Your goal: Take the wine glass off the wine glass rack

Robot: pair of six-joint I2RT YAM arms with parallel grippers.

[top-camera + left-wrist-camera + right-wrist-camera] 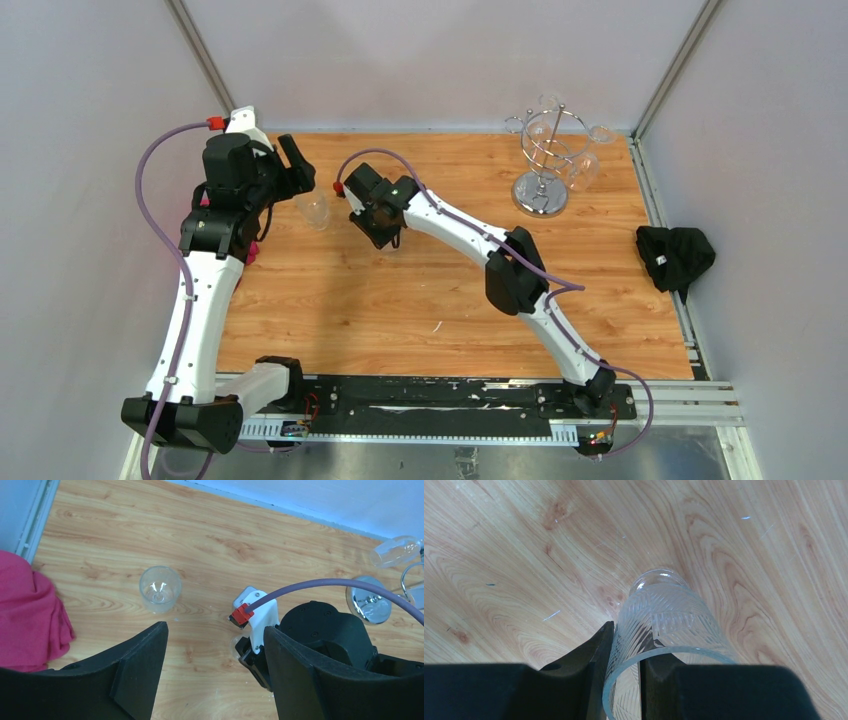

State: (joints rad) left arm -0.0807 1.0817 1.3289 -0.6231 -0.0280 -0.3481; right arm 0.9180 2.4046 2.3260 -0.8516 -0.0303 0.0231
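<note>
Clear, etched wine glass [669, 610] sits pinched at its rim in the right claw [626, 647], left claw [215, 630] spread.

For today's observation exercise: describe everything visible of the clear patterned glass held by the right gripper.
The clear glass with cut line patterns is transparent, widest at its open rim and narrowing to a rounded far end. It points down toward the wooden tabletop. The black fingers of the right gripper pinch its wall at the rim, one outside, one inside. Whether its far end touches the wood cannot be told.
</note>
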